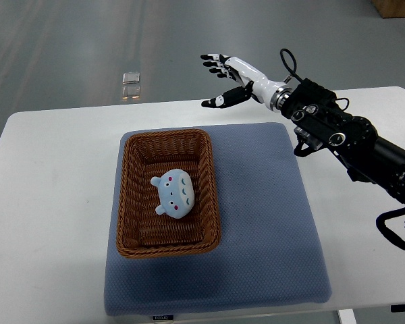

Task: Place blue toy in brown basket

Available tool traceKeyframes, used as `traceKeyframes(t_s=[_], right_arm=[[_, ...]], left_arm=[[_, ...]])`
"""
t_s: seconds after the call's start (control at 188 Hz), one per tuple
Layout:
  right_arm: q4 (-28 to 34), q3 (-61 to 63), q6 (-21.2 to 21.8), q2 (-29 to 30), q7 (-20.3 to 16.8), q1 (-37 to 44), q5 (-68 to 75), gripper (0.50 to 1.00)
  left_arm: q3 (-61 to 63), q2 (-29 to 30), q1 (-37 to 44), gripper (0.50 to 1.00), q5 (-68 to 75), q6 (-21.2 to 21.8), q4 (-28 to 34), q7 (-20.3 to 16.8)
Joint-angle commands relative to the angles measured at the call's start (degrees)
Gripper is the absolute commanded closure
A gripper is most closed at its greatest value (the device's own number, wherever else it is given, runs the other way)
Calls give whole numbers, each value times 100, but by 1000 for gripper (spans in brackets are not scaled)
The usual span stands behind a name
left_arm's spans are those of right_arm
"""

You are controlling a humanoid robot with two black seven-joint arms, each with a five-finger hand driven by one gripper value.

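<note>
A light blue plush toy (175,192) with a small face lies inside the brown wicker basket (131,196), near its middle. The basket stands on the left part of a blue-grey mat (270,223). My right hand (223,81) hovers over the table's far edge, up and to the right of the basket. Its fingers are spread and hold nothing. The black right arm comes in from the right edge. The left arm does not show.
The white table (47,202) carries the mat. Grey floor lies beyond the far edge, with a small shiny object (131,84) on it. A brown box corner (395,7) shows at the top right.
</note>
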Motion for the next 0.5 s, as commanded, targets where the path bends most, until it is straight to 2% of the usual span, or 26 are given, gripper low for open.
traceKeyframes(t_s=[0.0,0.133,0.494], right_arm=[[-41,714,-2,-59,-249,-275,740,589],[-41,1048,-55,-165,-389,-644,1444,589],[-32,1083,-64,-455,-319,-1163,2024,589]], left_arm=[[0,0,-9,500,1,0,1,0],[8,0,-9,500,1,0,1,0],[8,0,-35,500,-8,0,1,0]])
